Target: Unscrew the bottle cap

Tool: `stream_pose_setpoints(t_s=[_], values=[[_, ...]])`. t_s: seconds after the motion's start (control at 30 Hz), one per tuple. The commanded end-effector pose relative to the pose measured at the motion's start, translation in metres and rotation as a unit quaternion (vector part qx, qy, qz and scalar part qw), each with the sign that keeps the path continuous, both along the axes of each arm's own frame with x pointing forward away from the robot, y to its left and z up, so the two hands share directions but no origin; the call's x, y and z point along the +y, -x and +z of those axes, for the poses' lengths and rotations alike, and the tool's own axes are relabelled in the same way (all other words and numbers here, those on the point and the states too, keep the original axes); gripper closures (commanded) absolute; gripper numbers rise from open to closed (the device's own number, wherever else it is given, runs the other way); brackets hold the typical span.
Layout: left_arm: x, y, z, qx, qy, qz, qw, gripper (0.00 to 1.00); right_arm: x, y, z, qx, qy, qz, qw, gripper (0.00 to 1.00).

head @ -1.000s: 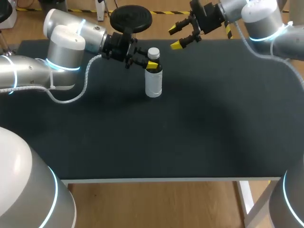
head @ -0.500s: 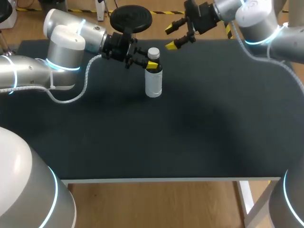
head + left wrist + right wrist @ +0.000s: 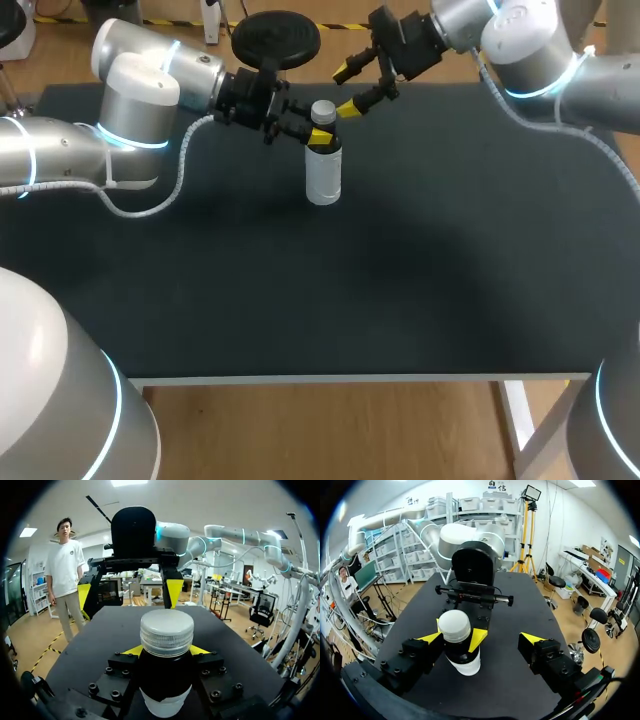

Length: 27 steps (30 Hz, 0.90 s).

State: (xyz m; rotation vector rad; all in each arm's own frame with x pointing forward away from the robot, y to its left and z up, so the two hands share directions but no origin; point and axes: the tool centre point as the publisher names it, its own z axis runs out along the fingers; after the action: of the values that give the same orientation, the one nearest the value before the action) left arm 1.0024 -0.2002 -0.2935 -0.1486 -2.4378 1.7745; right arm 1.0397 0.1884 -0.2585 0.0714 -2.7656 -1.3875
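Observation:
A white bottle (image 3: 323, 172) with a white cap (image 3: 323, 111) stands upright at the back of the black table (image 3: 400, 290). My left gripper (image 3: 313, 134) is shut on the bottle's dark neck just under the cap. In the left wrist view the cap (image 3: 166, 631) rises between its yellow tips, the gripper (image 3: 166, 653) clamped around the neck. My right gripper (image 3: 345, 90) hangs open just right of and behind the cap. In the right wrist view the cap (image 3: 454, 625) sits between the wide-open fingers of that gripper (image 3: 481, 639), close to one finger (image 3: 422, 650), with a wide gap to the other.
The table's front edge (image 3: 350, 378) runs along the near side. My left arm (image 3: 140, 110) lies across the back left, my right arm (image 3: 530, 50) across the back right. Broad bare table lies in front of the bottle.
My right gripper has moved left and slightly down toward the bottle cap, staying open. The left gripper and the bottle have kept still.

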Motion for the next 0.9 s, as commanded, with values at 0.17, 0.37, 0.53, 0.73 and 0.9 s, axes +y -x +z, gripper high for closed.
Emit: stream_pose_setpoints(t_s=[0.17,0.37,0.53,0.73,0.9], values=[[0.0,-0.002,-0.001,0.001,0.001,-0.002,1.0,1.0,-0.001,-0.001,0.007,0.005,0.017,0.01,1.0,0.0],[0.0,-0.002,-0.001,0.001,0.001,-0.002,1.0,1.0,0.007,0.003,0.006,-0.001,0.035,0.02,0.999,0.0],[0.0,-0.002,-0.001,0.001,0.001,-0.002,1.0,1.0,0.011,0.004,0.001,-0.007,0.056,0.016,0.998,0.0],[0.0,-0.002,-0.001,0.001,0.001,-0.002,1.0,1.0,0.012,0.005,0.002,-0.014,0.065,0.02,0.998,0.0],[0.0,-0.002,-0.001,0.001,0.001,-0.002,1.0,1.0,0.014,0.008,0.003,-0.014,0.065,0.031,0.997,0.0]])
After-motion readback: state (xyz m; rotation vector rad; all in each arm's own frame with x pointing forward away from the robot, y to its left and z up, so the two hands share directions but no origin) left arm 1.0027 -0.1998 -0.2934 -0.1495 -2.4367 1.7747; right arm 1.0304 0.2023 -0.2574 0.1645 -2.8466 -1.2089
